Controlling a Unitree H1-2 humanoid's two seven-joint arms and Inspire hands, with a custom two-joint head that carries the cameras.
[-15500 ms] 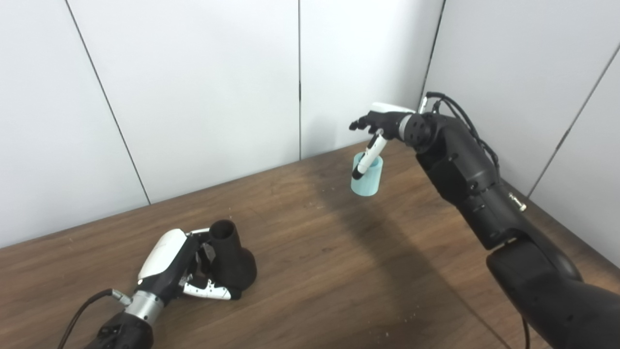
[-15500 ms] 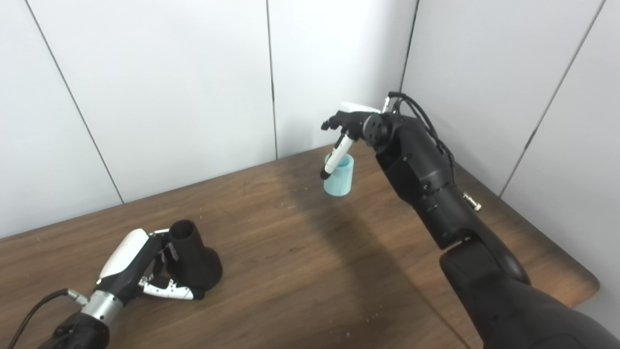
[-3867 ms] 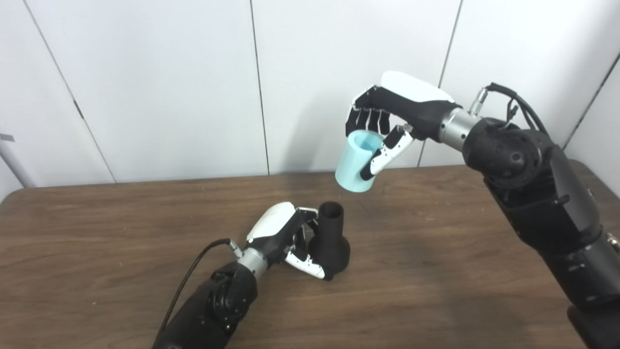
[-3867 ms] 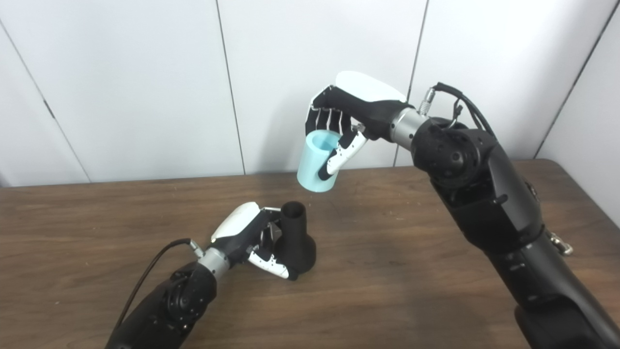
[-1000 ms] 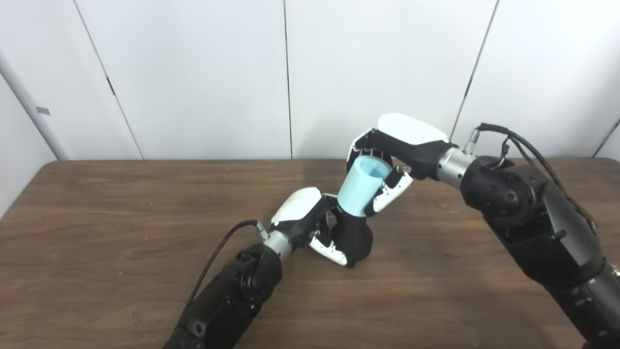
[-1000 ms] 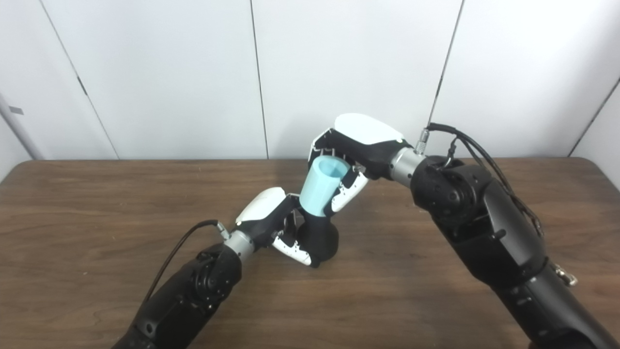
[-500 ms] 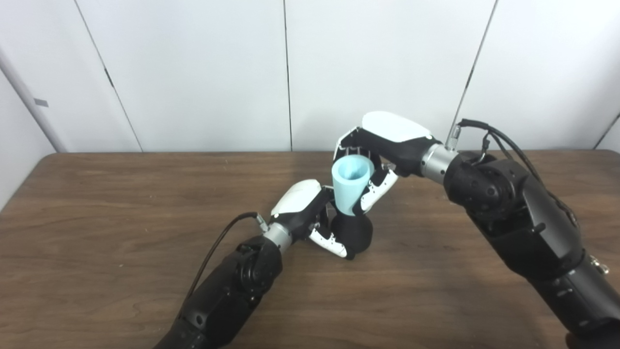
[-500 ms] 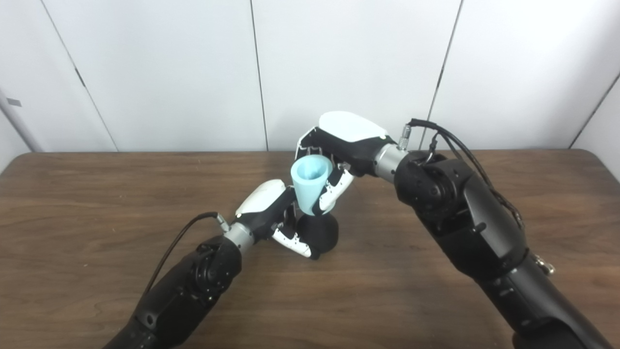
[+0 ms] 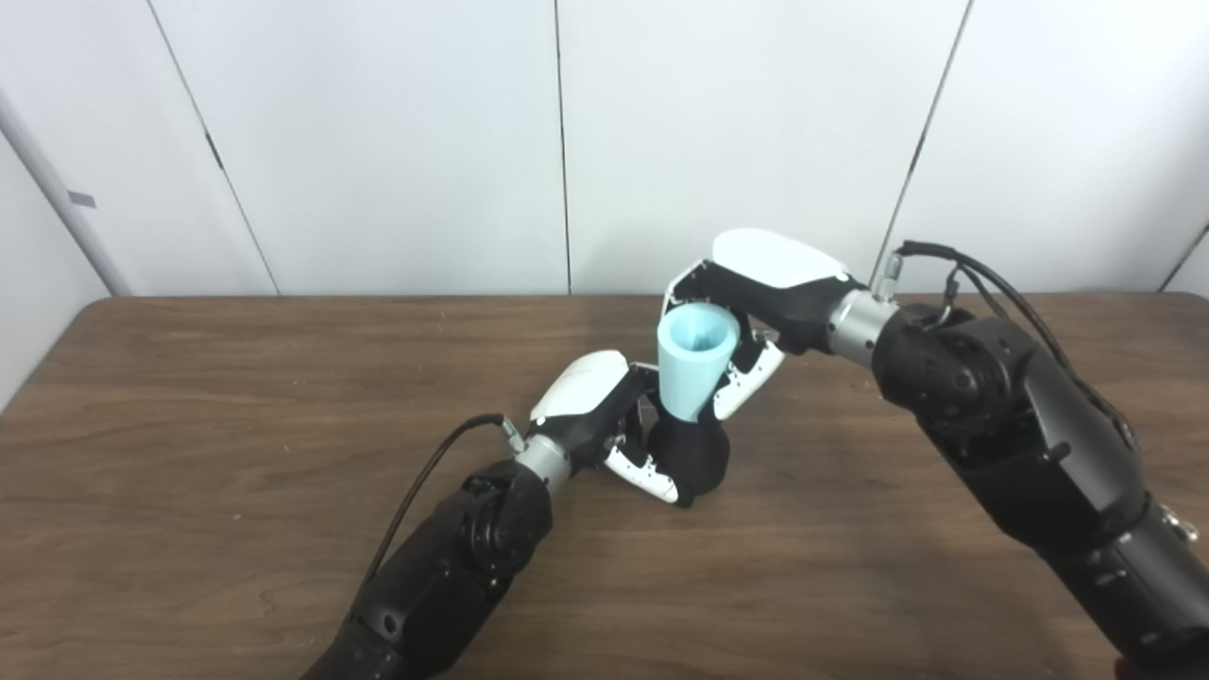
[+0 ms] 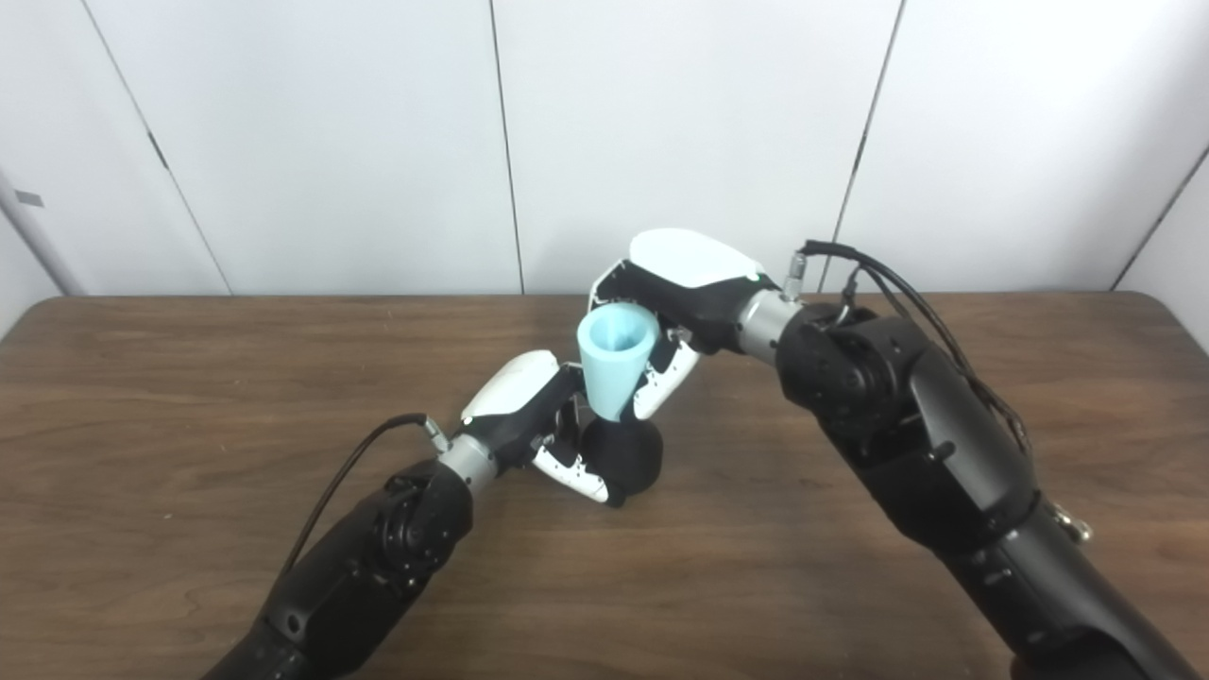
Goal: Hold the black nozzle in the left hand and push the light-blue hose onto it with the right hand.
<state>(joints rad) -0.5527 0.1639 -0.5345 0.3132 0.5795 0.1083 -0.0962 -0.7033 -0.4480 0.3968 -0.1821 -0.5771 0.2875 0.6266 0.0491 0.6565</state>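
The black nozzle [image 9: 694,453] stands upright on the wooden table [image 9: 189,453] near its middle; only its wide base shows. My left hand [image 9: 604,406] is shut on the nozzle from the left side. The light-blue hose [image 9: 694,364] sits over the nozzle's neck, open end up. My right hand [image 9: 756,302] is shut on the hose from behind and the right, thumb on its right side. The scene also shows in the right eye view: hose [image 10: 614,364], nozzle [image 10: 623,458].
White wall panels [image 9: 378,142] stand right behind the table's far edge. A black cable [image 9: 425,482] runs along my left forearm.
The right hand has carried the hose across and set it over the nozzle's neck. The left hand has kept its hold on the nozzle.
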